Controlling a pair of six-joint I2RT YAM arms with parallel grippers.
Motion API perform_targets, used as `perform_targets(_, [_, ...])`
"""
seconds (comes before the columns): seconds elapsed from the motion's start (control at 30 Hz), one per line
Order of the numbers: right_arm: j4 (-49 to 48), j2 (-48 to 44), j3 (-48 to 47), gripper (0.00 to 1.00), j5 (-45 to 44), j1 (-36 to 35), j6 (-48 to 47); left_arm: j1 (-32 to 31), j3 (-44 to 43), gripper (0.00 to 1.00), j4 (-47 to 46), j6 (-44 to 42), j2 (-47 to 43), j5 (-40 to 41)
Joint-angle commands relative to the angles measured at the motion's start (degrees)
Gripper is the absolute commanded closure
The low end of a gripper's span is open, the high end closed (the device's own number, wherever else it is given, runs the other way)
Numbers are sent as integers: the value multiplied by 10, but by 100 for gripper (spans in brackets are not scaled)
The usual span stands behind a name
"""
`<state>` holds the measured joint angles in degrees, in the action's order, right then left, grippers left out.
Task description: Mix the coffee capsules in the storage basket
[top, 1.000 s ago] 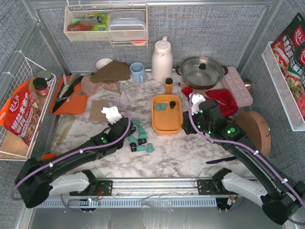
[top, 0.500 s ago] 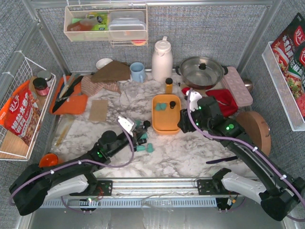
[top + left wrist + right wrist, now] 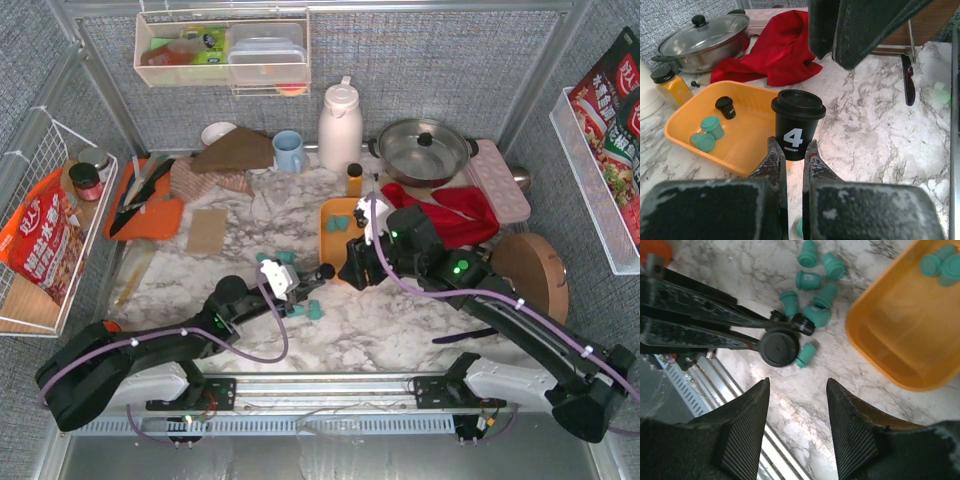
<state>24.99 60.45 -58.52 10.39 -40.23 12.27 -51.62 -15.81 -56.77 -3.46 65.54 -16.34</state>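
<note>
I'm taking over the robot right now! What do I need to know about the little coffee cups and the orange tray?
Left gripper: shut on a black capsule marked 4, beside the orange storage basket.
Right gripper: open, empty, hovering over the marble table near the basket.
Done: two teal capsules and a second black capsule lie in the basket.
Left: drop the held capsule in, then move the loose teal capsules from the table.

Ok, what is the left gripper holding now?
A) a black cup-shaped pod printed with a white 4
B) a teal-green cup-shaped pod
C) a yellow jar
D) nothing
A: the left wrist view shows the left gripper pinching the base of the black cup-shaped coffee capsule marked 4, near the shallow orange plastic basket.
</note>
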Motion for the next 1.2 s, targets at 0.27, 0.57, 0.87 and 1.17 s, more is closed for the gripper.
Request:
perform_targets(0.27, [-25, 59, -40, 30, -22, -59, -7, -7, -18, 100, -50, -1, 10, -34])
perform_targets(0.57, [-23, 80, -51, 31, -53, -64, -12, -13, -16, 100, -37, 2, -3, -35])
perform_targets(0.87, [-32, 84, -49, 61, -50, -64, 3, -14, -26, 100, -9, 0, -11, -26])
perform_targets(1.17, [-20, 85, -56, 90, -65, -64, 16, -15, -18, 1, 8, 10, -30, 19])
